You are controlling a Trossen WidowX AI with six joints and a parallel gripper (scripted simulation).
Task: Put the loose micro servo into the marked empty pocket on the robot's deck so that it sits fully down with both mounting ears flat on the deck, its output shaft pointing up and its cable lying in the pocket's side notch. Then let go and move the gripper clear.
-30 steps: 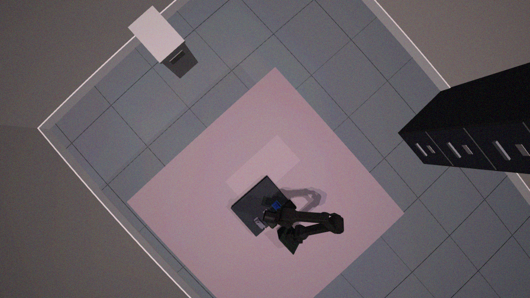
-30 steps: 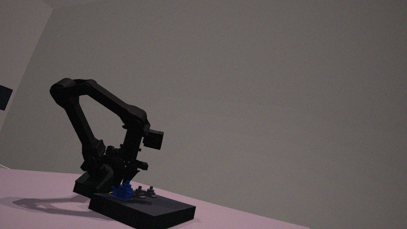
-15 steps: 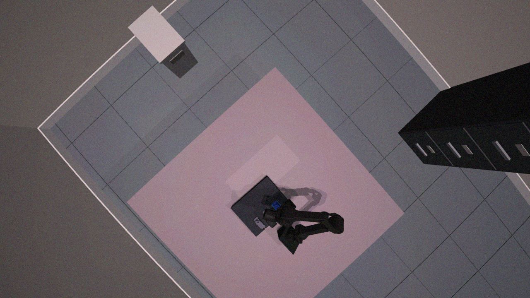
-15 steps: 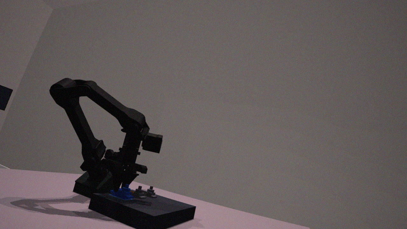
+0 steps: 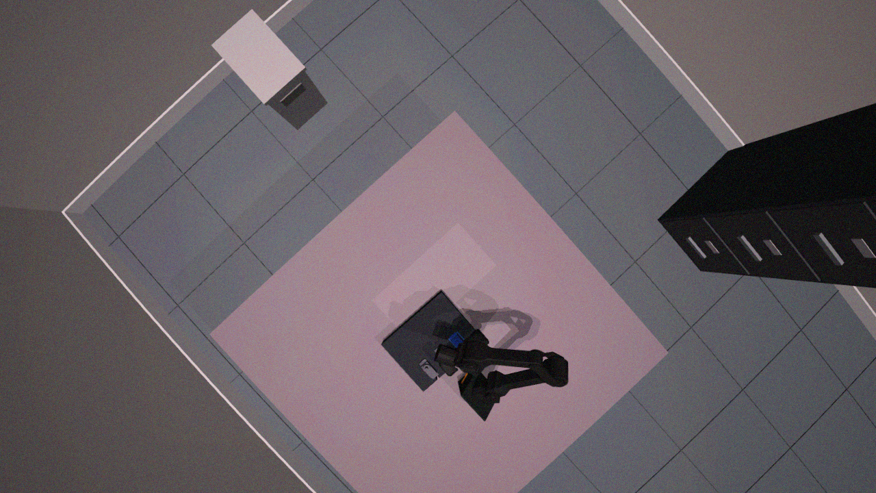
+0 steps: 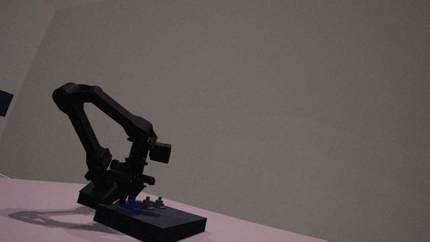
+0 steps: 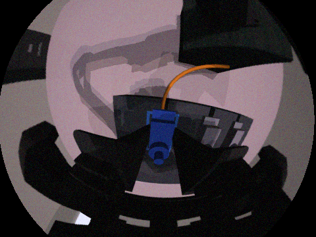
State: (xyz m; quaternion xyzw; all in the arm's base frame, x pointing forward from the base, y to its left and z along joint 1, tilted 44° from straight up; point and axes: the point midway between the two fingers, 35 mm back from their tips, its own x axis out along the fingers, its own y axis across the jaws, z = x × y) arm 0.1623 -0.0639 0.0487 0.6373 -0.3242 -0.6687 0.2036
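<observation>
Servo [image 5: 455,338] [image 6: 131,205] [image 7: 162,131] looks nearly home, sunk low into the deck [image 5: 416,343] [image 6: 168,218] [image 7: 131,112], shaft up. Claw [image 6: 129,195] [image 7: 162,128] is pinching it, so letting go and backing off are left, plus confirming the ears.

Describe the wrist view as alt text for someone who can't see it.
A black gripper holds a blue micro servo over a dark deck, its orange cable curving away; two grey servos stand to the right.
</observation>
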